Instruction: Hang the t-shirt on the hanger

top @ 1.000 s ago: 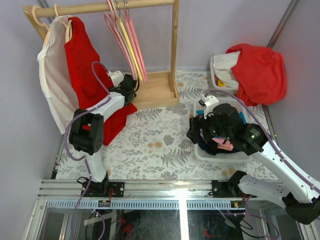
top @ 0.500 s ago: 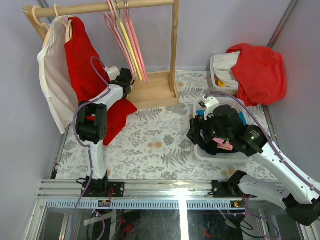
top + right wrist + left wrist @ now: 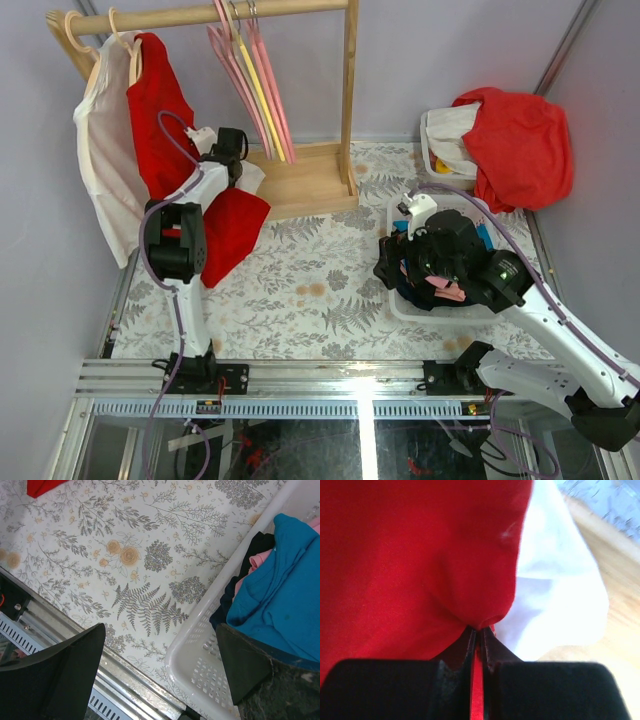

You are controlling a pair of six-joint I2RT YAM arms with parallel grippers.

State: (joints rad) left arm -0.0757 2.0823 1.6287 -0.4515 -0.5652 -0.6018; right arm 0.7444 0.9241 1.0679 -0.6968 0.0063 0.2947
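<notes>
Red t-shirt [image 3: 155,120] pinched in left jaws, one white t-shirt [image 3: 100,165] beside, right jaws wide

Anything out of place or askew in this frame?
The bright red cloth t-shirt hangs unevenly from the pale wooden hanger: its lower part trails onto the table, pinched by the shut left gripper.

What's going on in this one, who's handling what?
The left gripper is shut on a fold of the red t-shirt. The shirt appears to hang on the wooden hanger on the rail, beside a white t-shirt, and its lower part trails onto the table. The right gripper is open and empty, hovering at the edge of a white basket of clothes.
</notes>
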